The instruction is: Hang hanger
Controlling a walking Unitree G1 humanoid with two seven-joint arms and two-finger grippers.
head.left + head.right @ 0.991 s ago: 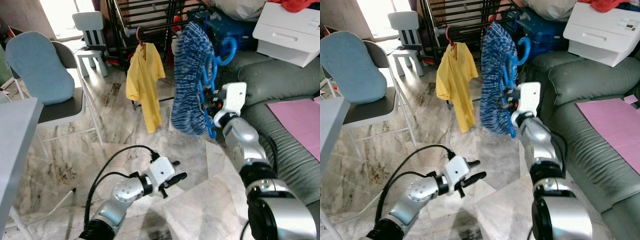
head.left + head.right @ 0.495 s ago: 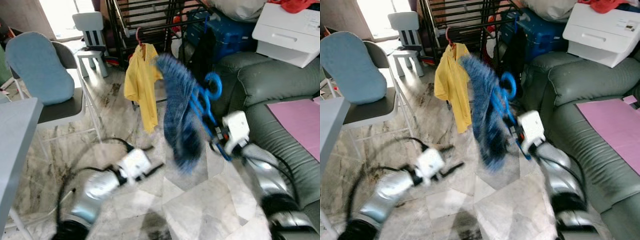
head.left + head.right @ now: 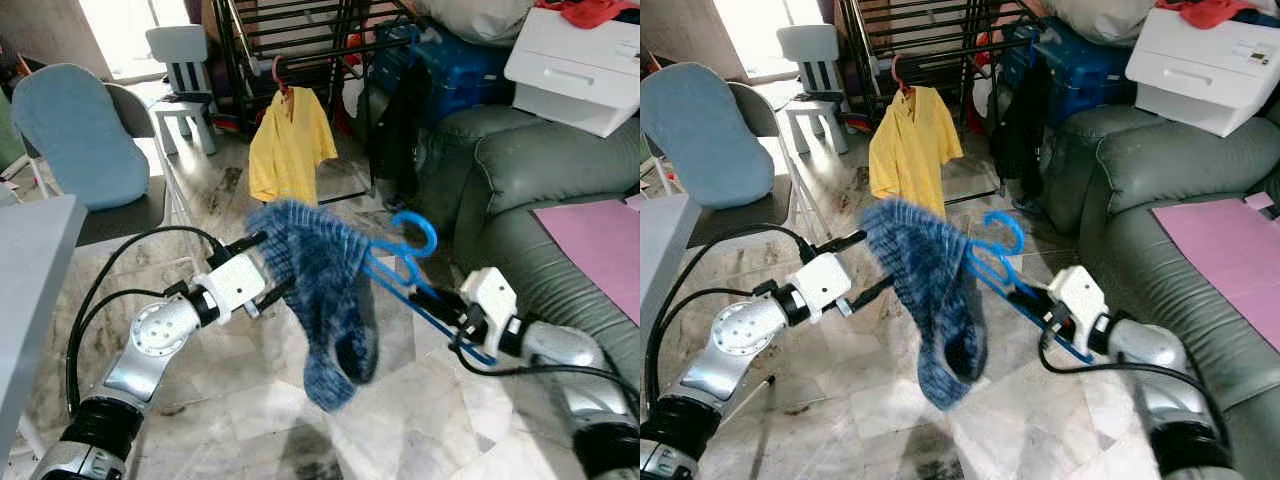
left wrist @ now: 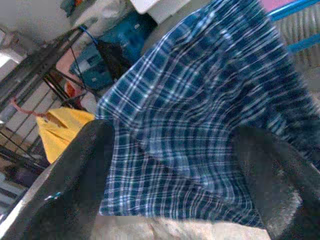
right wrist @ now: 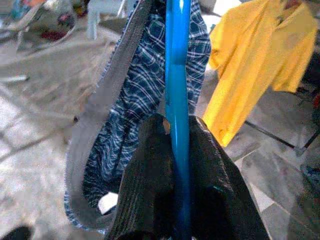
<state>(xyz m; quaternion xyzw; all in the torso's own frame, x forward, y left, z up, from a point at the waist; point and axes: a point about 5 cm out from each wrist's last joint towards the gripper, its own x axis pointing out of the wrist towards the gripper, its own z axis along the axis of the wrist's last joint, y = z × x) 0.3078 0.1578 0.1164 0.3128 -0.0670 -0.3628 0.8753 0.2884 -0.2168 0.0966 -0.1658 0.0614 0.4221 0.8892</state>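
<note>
Marble floor [image 3: 400, 420]: right gripper [image 3: 447, 312] pinches the stiff blue hanger [image 3: 405, 262]; floppy shorts swing; left gripper [image 3: 268, 268] open alongside.

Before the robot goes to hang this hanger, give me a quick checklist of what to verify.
1. Right gripper clamped on the blue hanger: ok.
2. Plaid shorts seated squarely on the hanger: not ok, bunched and drooping.
3. Left gripper open, fingers either side of the shorts: ok.
4. Hanger hook free of cloth: ok.
5. Drying rack within reach: cannot tell.
6. Yellow shirt on the rack leaves room beside it: cannot tell.
</note>
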